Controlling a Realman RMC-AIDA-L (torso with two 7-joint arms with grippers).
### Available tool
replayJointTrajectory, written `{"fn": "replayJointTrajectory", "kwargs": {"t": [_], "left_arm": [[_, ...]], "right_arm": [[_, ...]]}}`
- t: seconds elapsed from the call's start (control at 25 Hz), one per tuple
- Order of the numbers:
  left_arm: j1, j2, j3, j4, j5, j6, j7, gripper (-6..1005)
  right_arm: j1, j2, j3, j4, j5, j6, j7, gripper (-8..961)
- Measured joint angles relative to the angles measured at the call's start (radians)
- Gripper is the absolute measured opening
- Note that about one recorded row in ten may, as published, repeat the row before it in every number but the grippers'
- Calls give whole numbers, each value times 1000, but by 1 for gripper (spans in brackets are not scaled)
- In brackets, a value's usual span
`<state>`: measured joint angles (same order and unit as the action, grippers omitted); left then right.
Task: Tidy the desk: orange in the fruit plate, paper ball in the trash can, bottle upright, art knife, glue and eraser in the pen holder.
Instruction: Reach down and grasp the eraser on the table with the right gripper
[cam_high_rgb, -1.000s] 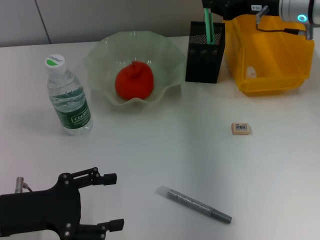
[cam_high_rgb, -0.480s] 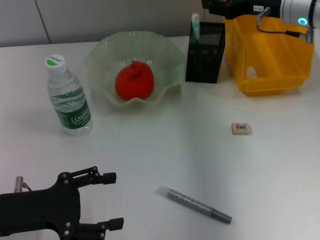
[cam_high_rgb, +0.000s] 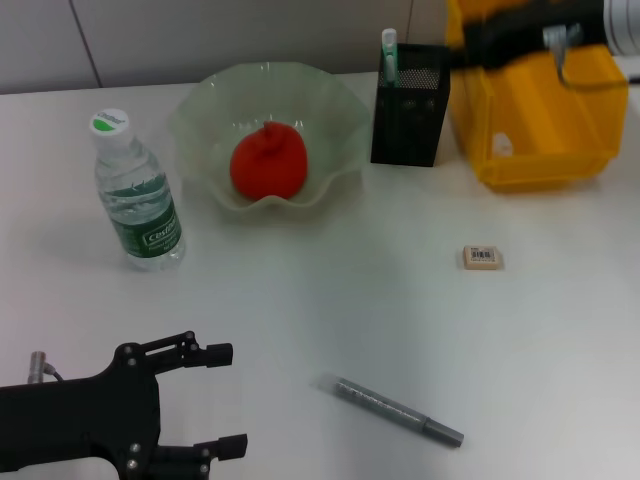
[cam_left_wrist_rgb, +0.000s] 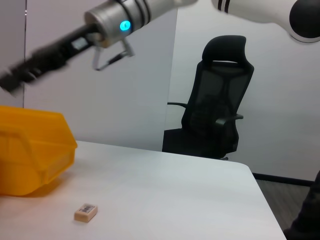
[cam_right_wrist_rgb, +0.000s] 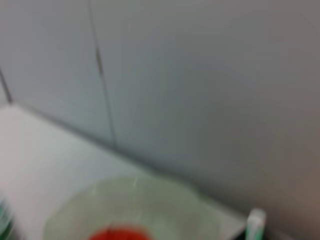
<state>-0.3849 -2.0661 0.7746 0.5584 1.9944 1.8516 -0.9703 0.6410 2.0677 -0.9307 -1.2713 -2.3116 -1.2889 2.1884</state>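
Head view: the glue stick (cam_high_rgb: 389, 50) stands in the black pen holder (cam_high_rgb: 410, 104); the right gripper (cam_high_rgb: 480, 35) sits above the yellow bin (cam_high_rgb: 535, 115), and whether its fingers are apart cannot be told. The eraser (cam_high_rgb: 482, 257) and art knife (cam_high_rgb: 388, 407) lie loose on the desk, clear of obstacles; a straight-down approach looks best. The left gripper (cam_high_rgb: 220, 400) waits parked, fingers apart. The orange (cam_high_rgb: 268, 160) sits in the plate (cam_high_rgb: 200, 115); the bottle (cam_high_rgb: 136, 195) stands upright.

Left wrist view: the eraser (cam_left_wrist_rgb: 85, 212) rests near the bin (cam_left_wrist_rgb: 30, 150).

Right wrist view: the plate (cam_right_wrist_rgb: 135, 200), orange and glue cap (cam_right_wrist_rgb: 256, 222) show.

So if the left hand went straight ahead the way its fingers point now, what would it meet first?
The left hand, open at the table's near edge, would pass over the art knife lying on the table; nothing close looks to be in line, though depth is uncertain.
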Motion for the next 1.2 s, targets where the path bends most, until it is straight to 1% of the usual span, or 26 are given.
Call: {"fn": "replayJointTrajectory", "kwargs": {"t": [0.04, 0.08, 0.16, 0.24, 0.28, 0.36, 0.48, 0.56, 1.04, 1.2], "left_arm": [[-1, 0, -1, 0, 0, 0, -1, 860], [-2, 0, -1, 0, 0, 0, -1, 860], [-7, 0, -1, 0, 0, 0, -2, 860], [-8, 0, 0, 0, 0, -1, -3, 861], [-10, 0, 2, 0, 0, -1, -4, 861], [-12, 0, 3, 0, 0, -2, -7, 861], [-14, 0, 5, 0, 0, -2, -13, 861], [-14, 0, 5, 0, 0, -1, -13, 861], [-10, -2, 6, -1, 0, -3, -13, 861], [-12, -2, 5, -12, 0, -5, -13, 861]], "right_arm": [[23, -8, -48, -64, -96, -131, 108, 666], [23, -8, -48, -64, -96, -131, 108, 665], [62, -11, -83, -91, -180, -260, 175, 664], [110, -10, -140, -81, -263, -383, 219, 663], [122, -7, -173, -67, -295, -421, 235, 663], [138, 3, -251, -35, -380, -456, 258, 662], [143, 10, -318, 16, -456, -456, 267, 660], [152, 10, -327, 60, -460, -447, 266, 660], [155, 5, -327, 219, -505, -278, 170, 656], [151, 5, -325, 228, -505, -247, 146, 655]]}}
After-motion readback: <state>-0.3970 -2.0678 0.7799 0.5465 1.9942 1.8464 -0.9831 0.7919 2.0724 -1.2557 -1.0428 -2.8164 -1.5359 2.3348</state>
